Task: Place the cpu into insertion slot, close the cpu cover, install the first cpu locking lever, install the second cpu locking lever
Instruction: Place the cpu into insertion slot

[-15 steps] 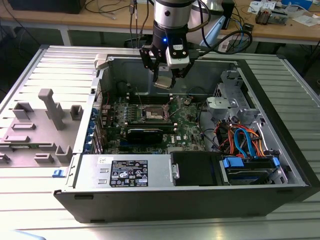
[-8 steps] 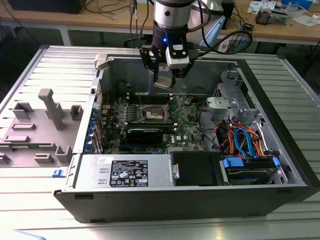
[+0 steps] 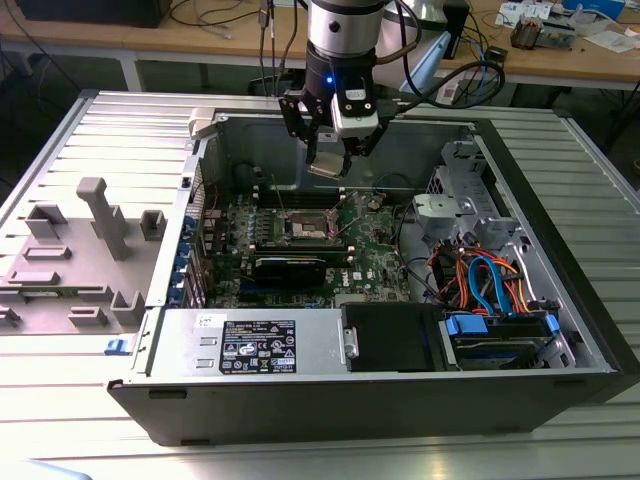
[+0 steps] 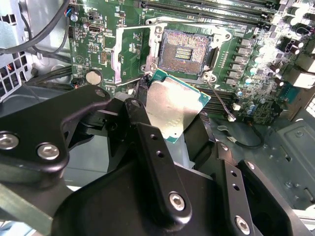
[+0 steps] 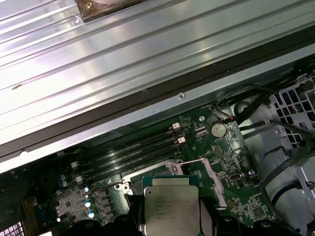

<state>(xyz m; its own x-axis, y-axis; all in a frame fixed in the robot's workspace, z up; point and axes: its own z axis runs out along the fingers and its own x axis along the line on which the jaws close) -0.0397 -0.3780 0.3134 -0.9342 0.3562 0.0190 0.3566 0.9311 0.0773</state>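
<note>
My gripper [image 3: 328, 158] hangs inside the open computer case, above the motherboard, shut on the cpu [image 3: 328, 166]. In the second wrist view the cpu [image 4: 172, 105] is a silvery square with a green edge, pinched between the black fingers [image 4: 147, 142]. It hovers just off the insertion slot [image 4: 186, 51], whose dark pin field lies bare. The cpu cover [image 4: 127, 49] is swung open beside the slot. A thin locking lever [image 4: 220, 102] sticks out loose by the slot's corner. The first wrist view has the cpu [image 5: 172, 201] above the board.
Long black memory slots [image 5: 133, 152] run beside the socket. A black card [image 3: 290, 268] sits nearer the front of the board. Cables and a drive cage [image 3: 490, 285] fill the exterior view's right of the case. A grey fixture tray [image 3: 80, 250] lies at the exterior view's left.
</note>
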